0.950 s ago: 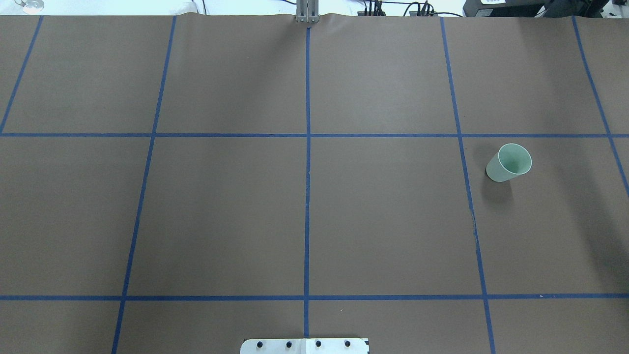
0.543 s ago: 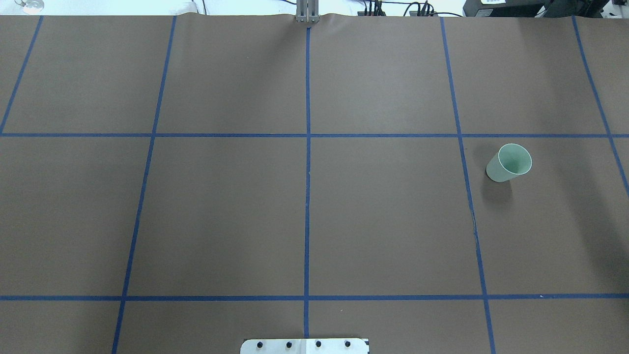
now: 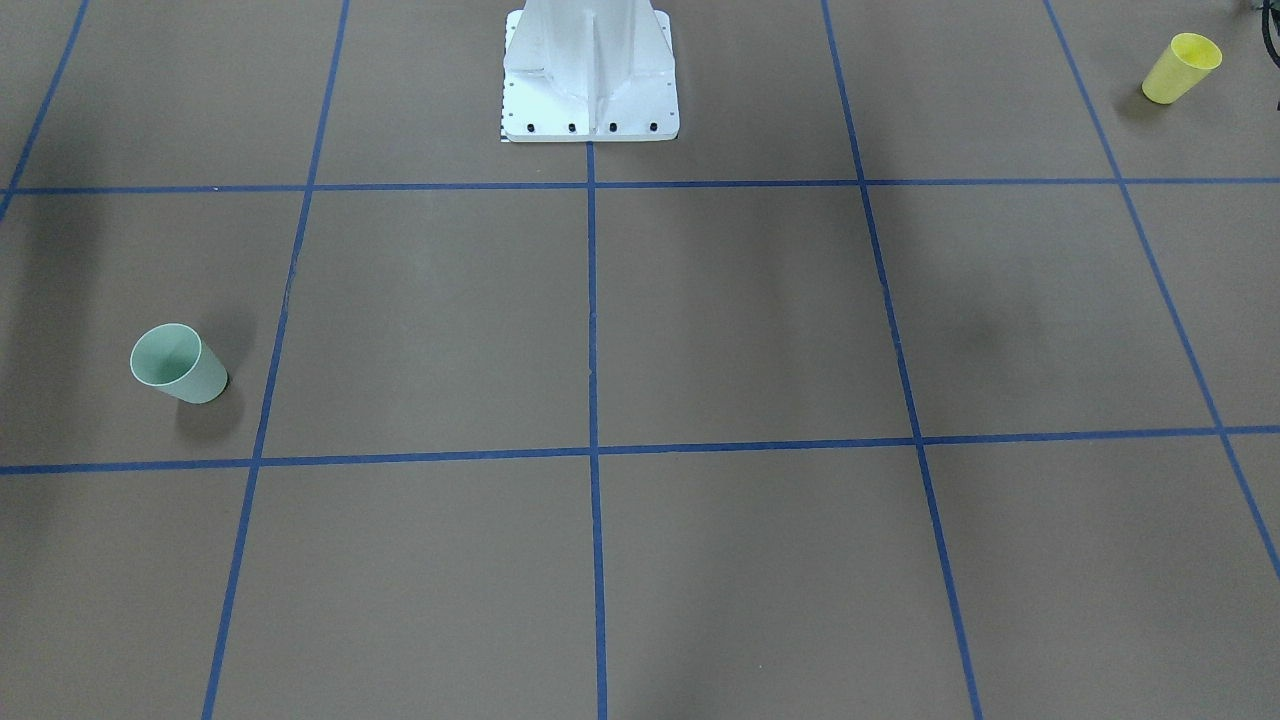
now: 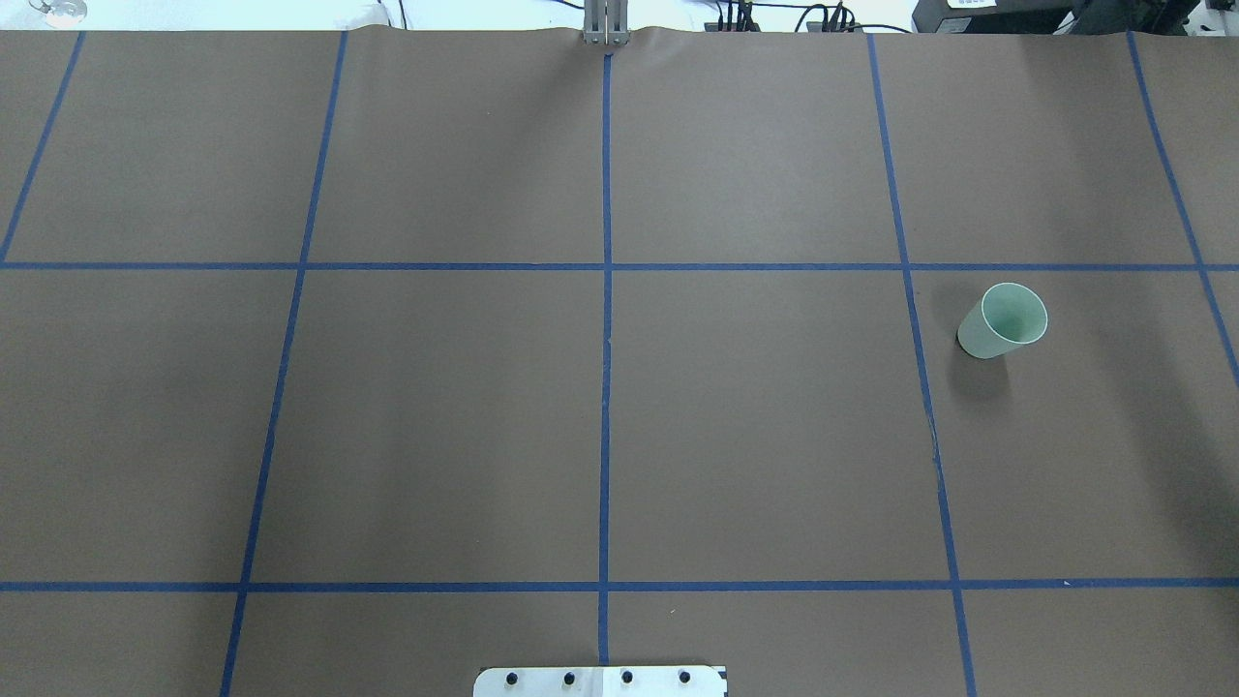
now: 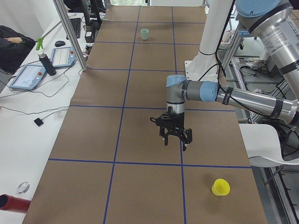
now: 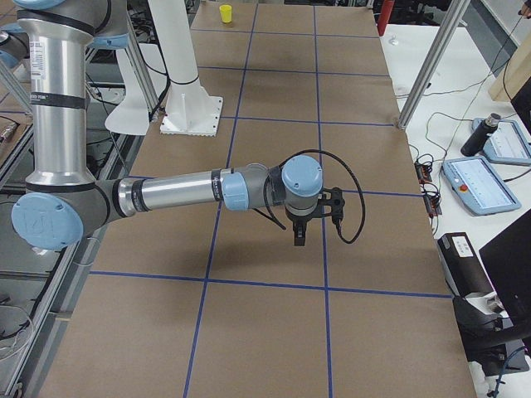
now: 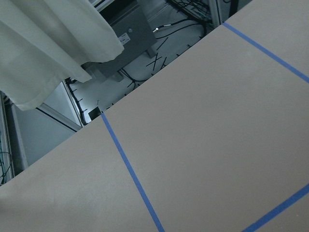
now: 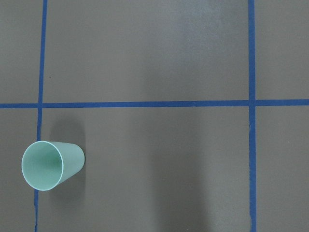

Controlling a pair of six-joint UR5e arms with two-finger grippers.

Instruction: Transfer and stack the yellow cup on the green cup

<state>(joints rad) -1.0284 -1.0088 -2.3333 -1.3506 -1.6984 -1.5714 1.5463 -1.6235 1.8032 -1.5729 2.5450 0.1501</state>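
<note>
The yellow cup point(image 3: 1180, 68) stands upright on the brown table near the robot's left corner; it also shows in the exterior left view point(image 5: 220, 187). It is out of the overhead view. The green cup point(image 4: 1003, 321) stands upright on the robot's right side, and shows in the front view point(image 3: 178, 364) and the right wrist view point(image 8: 50, 164). My left gripper point(image 5: 175, 143) hangs above the table, apart from the yellow cup. My right gripper point(image 6: 299, 240) hovers over the table. Both show only in the side views, and both are open.
Blue tape lines divide the brown table into squares. The white robot base point(image 3: 590, 100) stands at the table's robot-side edge. A side desk with tablets and a bottle point(image 5: 46, 63) runs along the far side, and an operator sits there.
</note>
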